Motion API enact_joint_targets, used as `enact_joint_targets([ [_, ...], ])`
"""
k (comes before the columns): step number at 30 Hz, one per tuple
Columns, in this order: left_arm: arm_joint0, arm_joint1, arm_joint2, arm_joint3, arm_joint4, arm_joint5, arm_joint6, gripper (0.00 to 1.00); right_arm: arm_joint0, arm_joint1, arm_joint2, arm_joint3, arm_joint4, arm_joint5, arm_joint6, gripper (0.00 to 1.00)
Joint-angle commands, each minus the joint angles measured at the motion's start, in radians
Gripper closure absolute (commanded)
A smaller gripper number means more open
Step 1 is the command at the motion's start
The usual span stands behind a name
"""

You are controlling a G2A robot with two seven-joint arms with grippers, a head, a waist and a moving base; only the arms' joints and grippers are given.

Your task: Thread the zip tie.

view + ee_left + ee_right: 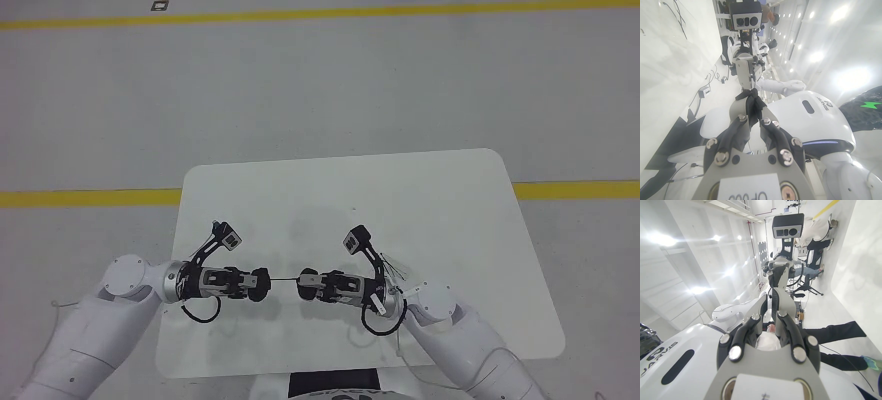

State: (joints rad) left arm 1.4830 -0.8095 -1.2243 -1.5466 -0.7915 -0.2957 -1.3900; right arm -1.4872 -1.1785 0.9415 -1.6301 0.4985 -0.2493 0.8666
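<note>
A thin black zip tie stretches level between my two grippers, above the front part of the white table. My left gripper is shut on one end. Facing it a short gap away, my right gripper is closing on the other end. In the left wrist view, the left gripper has its black-padded tips pressed together, and the zip tie runs as a fine line to the right gripper. In the right wrist view, the right gripper is not quite shut just short of the left gripper.
Several loose black zip ties lie on the table beside the right arm, seen also as thin strands in the top view. The table's front edge runs close below both forearms. Bare tabletop stretches behind the grippers.
</note>
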Motion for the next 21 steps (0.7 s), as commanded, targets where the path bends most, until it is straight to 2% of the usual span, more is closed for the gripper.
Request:
enact_joint_targets([
  [1,0.0,0.0,0.0,0.0,0.0,0.0,0.0,1.0,0.0,0.0,0.0,0.001,0.002,0.001,0.0,0.93],
  [5,0.0,0.0,0.0,0.0,0.0,0.0,0.0,1.0,0.001,0.001,-0.001,0.004,0.005,0.001,0.0,1.0],
  [15,0.0,0.0,0.0,0.0,0.0,0.0,0.0,1.0,0.001,0.004,0.002,0.002,-0.001,0.005,-0.001,1.0],
  [16,0.0,0.0,0.0,0.0,0.0,0.0,0.0,0.63,0.0,0.004,0.002,0.002,-0.001,0.006,0.0,1.0],
  [17,0.0,0.0,0.0,0.0,0.0,0.0,0.0,0.49,0.0,0.004,0.003,0.001,-0.001,0.006,0.0,1.0],
  [18,0.0,0.0,0.0,0.0,0.0,0.0,0.0,0.11,-0.001,0.005,0.004,0.0,0.0,0.005,0.0,1.0],
  [19,0.0,0.0,0.0,0.0,0.0,0.0,0.0,0.0,-0.002,0.005,0.005,-0.001,0.001,0.004,0.0,1.0],
  [21,0.0,0.0,0.0,0.0,0.0,0.0,0.0,0.0,-0.005,0.006,0.007,-0.003,0.003,0.003,0.0,1.0],
])
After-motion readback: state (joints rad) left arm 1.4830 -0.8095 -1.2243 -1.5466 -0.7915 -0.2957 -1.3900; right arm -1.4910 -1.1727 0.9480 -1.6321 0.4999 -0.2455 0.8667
